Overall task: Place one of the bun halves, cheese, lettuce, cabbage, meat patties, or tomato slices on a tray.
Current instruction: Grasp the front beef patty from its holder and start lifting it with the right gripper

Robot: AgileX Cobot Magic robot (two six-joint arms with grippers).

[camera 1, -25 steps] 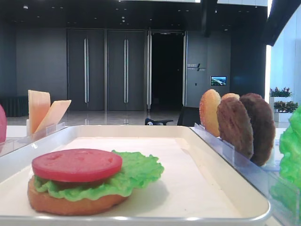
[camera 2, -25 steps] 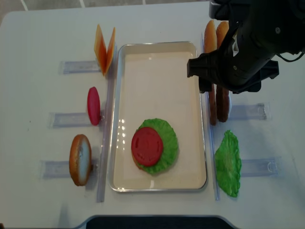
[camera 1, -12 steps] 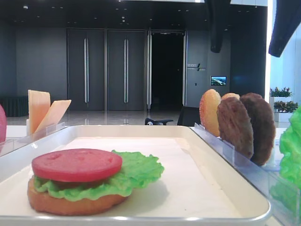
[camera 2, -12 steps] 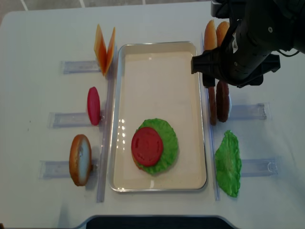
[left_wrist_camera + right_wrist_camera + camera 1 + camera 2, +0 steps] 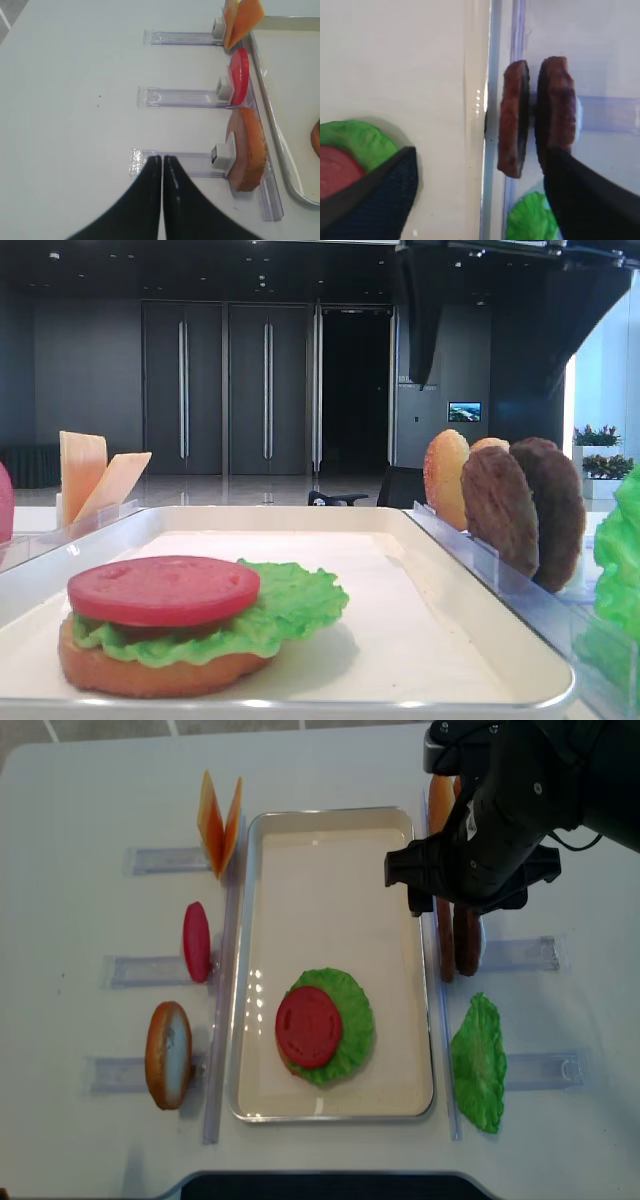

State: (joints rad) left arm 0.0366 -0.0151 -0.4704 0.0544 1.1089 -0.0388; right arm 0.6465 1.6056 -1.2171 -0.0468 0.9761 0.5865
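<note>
One view skims low along the tray (image 5: 480, 570), another looks straight down; wrist views seem close.

The right arm (image 5: 520, 795) is a bulky black machine with rounded, matte housings and a thin black cable looping off its side. Its right hand (image 5: 480, 195) ends in two broad, dark fingers (image 5: 380, 192) with a finely textured, fabric-like surface. The left hand (image 5: 162, 170) shows two slim, glossy black fingers tapering to points.
</note>
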